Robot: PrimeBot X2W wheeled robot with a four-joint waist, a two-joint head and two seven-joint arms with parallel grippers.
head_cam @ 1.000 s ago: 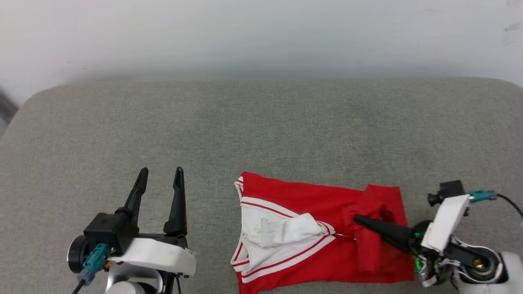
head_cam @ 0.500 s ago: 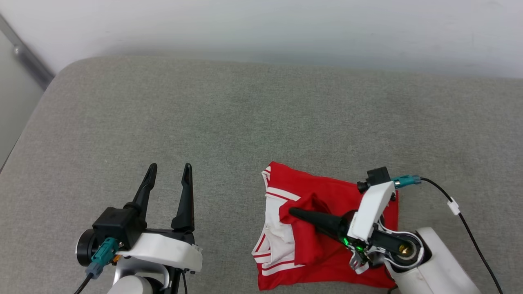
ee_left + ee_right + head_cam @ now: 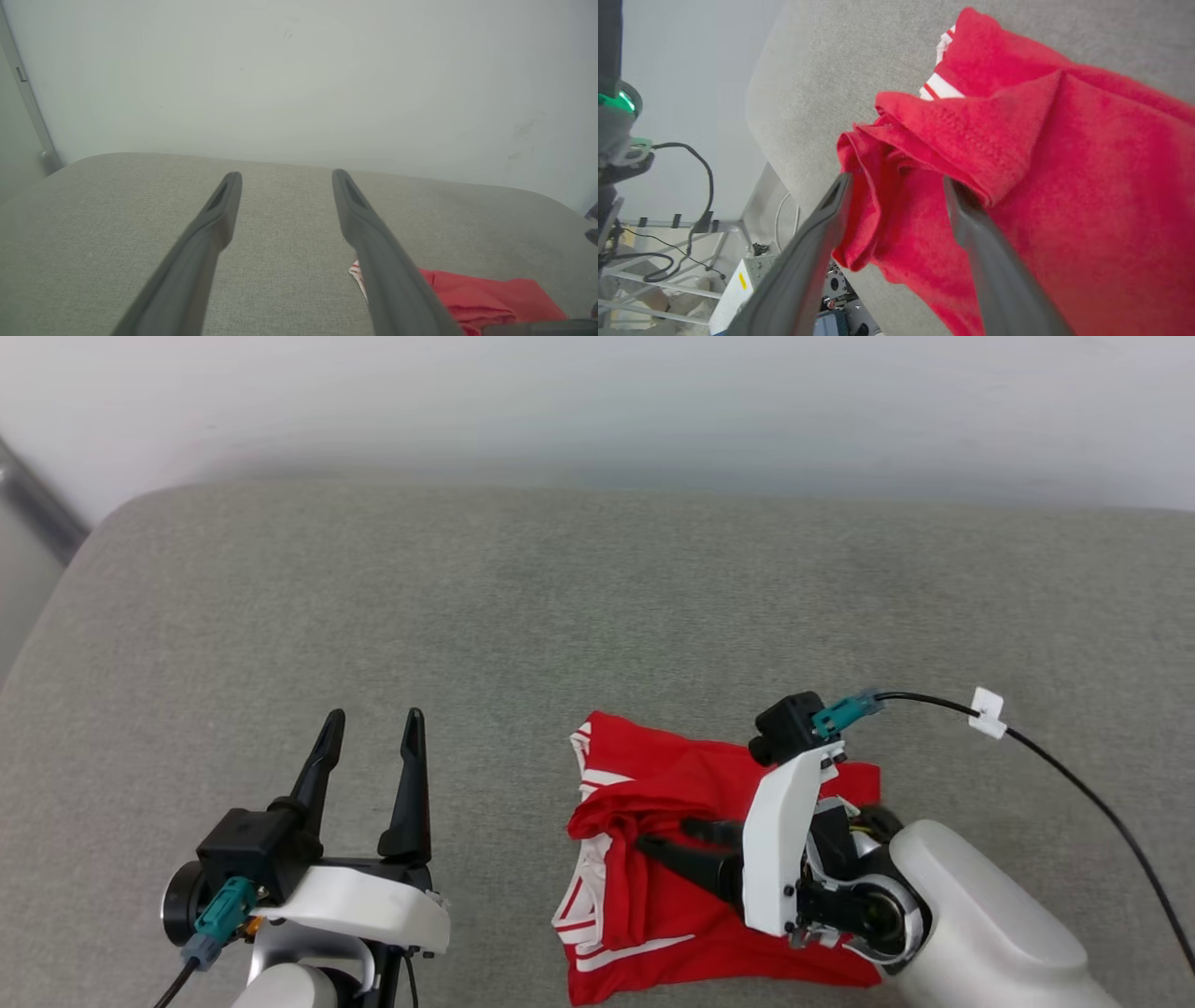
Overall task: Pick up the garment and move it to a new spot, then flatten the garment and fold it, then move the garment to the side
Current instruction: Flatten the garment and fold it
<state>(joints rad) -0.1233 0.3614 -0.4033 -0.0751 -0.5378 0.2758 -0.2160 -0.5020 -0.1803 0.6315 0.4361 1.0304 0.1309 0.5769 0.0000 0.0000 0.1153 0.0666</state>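
The garment [image 3: 653, 784] lies bunched on the grey padded surface [image 3: 523, 616], red with white striped panels at its left edge. A red fold is heaped over its left part. My right gripper [image 3: 667, 835] lies low over that fold, pointing left, fingers apart. In the right wrist view the right gripper [image 3: 896, 182] stands open with the loose red fold of the garment [image 3: 1064, 163] between and over its fingers. My left gripper [image 3: 372, 719] stands open over bare surface left of the garment, holding nothing. The left gripper [image 3: 285, 175] has the garment [image 3: 486, 294] at its lower right.
A pale wall [image 3: 597, 401] runs behind the padded surface, whose rounded left corner [image 3: 103, 532] drops away. A black cable [image 3: 1074, 775] trails from my right wrist. Past the surface's edge, the right wrist view has a metal rack and cables [image 3: 668, 242].
My right gripper dragged a red fold leftward over the white panel, then opened and let it go. The left gripper stayed open. The head camera shifted.
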